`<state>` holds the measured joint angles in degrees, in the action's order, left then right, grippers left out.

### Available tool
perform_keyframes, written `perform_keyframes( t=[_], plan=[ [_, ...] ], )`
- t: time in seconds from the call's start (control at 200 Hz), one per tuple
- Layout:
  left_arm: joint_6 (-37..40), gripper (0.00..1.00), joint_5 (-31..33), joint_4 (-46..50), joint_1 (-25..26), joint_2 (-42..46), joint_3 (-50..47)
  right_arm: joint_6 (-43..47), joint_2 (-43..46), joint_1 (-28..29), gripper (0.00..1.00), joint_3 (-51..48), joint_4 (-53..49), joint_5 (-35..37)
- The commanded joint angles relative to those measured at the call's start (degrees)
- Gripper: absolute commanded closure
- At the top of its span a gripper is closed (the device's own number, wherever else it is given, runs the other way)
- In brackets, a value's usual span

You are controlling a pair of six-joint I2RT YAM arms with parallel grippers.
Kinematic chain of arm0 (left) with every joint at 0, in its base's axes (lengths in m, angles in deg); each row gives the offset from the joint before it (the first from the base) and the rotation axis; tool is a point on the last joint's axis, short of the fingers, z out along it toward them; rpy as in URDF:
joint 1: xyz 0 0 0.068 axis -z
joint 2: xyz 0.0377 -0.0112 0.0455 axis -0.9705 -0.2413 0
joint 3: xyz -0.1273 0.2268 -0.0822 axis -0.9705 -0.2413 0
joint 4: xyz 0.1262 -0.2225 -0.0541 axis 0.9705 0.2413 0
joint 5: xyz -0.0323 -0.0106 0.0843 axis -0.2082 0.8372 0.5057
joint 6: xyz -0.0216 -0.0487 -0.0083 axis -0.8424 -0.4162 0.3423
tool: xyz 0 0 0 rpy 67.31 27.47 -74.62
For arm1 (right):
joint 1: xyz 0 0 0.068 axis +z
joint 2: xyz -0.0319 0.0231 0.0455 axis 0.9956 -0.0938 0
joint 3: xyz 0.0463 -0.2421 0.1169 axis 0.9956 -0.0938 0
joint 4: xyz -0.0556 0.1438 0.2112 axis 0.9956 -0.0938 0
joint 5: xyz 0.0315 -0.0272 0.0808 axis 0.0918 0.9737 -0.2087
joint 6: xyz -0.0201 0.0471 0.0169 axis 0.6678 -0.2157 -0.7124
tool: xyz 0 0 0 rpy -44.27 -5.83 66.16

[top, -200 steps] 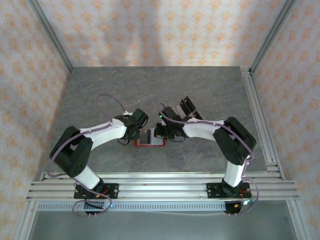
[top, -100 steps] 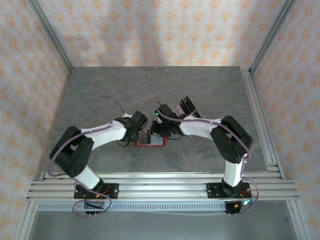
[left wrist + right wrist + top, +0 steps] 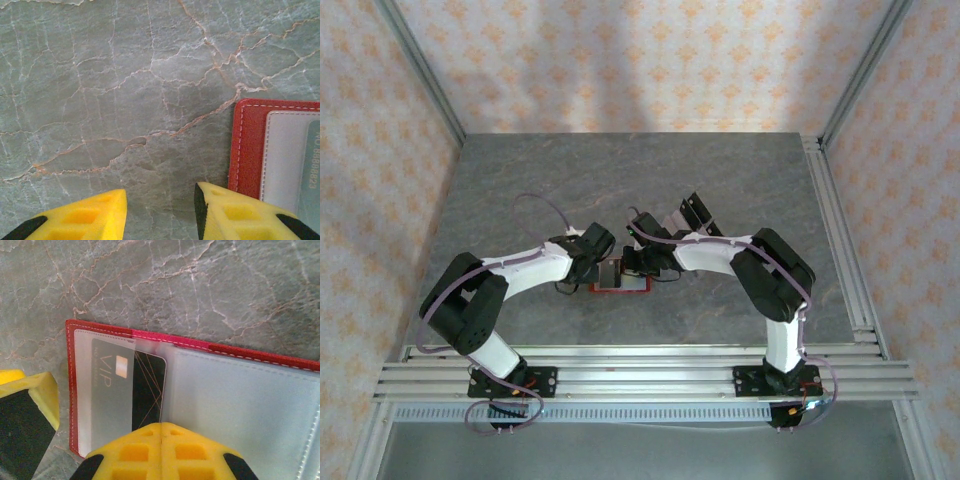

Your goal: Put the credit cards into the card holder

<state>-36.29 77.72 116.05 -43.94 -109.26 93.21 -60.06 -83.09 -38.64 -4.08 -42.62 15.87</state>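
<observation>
The card holder (image 3: 240,390) lies open on the table, red outside with frosted sleeves inside. One of the credit cards (image 3: 147,385), black with gold lines and "VIP" print, sits most of the way in the left sleeve. My right gripper (image 3: 161,429) is shut with its tips at that card's near edge and nothing between them. My left gripper (image 3: 160,212) is open over bare table, and its right finger (image 3: 235,210) is just beside the holder's red edge (image 3: 247,145). From above, both grippers (image 3: 592,264) (image 3: 636,263) meet over the holder (image 3: 620,289).
More credit cards (image 3: 693,210) lie on the grey marbled table (image 3: 620,180) behind the right arm. Metal rails (image 3: 840,230) run along the right and near edges. Patterned walls close in the left, right and back.
My right gripper has moved slightly left over the holder, toward the left gripper. The left arm has hardly moved.
</observation>
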Motion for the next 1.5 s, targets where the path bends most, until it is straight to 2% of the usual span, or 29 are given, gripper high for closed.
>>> perform_keyframes(
  t=[0.0, 1.156, 1.491],
  plan=[
    [0.3, 0.6, 0.6, -0.5, -0.5, -0.6, -0.9, -0.4, 0.7, 0.4, 1.0, -0.1, -1.0, 1.0],
    [-0.5, 0.6, -0.7, -2.4, -0.5, -2.1, -2.0, -1.9, -5.6, 2.5, 1.0, 5.0, 0.1, -1.2],
    [-0.5, 0.6, -0.6, -2.2, -0.5, -2.0, -2.0, -0.6, -0.3, 2.3, 1.0, 2.7, -1.6, 0.3]
  ],
)
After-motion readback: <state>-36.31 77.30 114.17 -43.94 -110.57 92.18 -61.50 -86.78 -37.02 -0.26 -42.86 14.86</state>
